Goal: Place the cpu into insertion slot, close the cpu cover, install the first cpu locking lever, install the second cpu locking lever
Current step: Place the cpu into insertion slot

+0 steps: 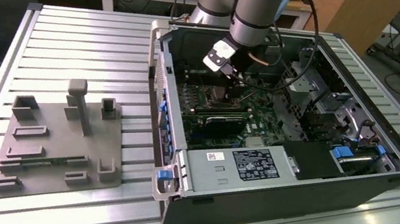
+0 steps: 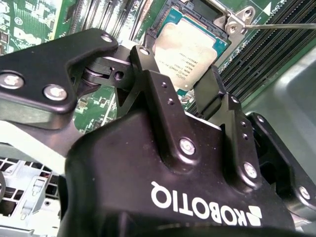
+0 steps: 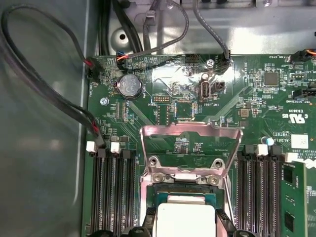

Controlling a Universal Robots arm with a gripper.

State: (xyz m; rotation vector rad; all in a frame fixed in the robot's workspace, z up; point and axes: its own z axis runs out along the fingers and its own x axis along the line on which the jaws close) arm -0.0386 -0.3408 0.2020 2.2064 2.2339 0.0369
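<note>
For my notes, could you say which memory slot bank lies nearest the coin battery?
The bank beside the black cables; the other lies across the chip.

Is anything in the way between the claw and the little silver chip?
Nothing visible is. The claw hangs right over the cpu, which lies in the insertion slot, and the cpu cover is swung open, away from it.

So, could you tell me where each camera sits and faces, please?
Exterior view: off-arm, above, looking down into the computer case; arm and gripper show.
Second wrist view: wrist-mounted, looking past the gripper at the cpu.
First wrist view: wrist-mounted, facing motherboard and open cpu cover; fingertips show.
Both wrist views share the cpu.
</note>
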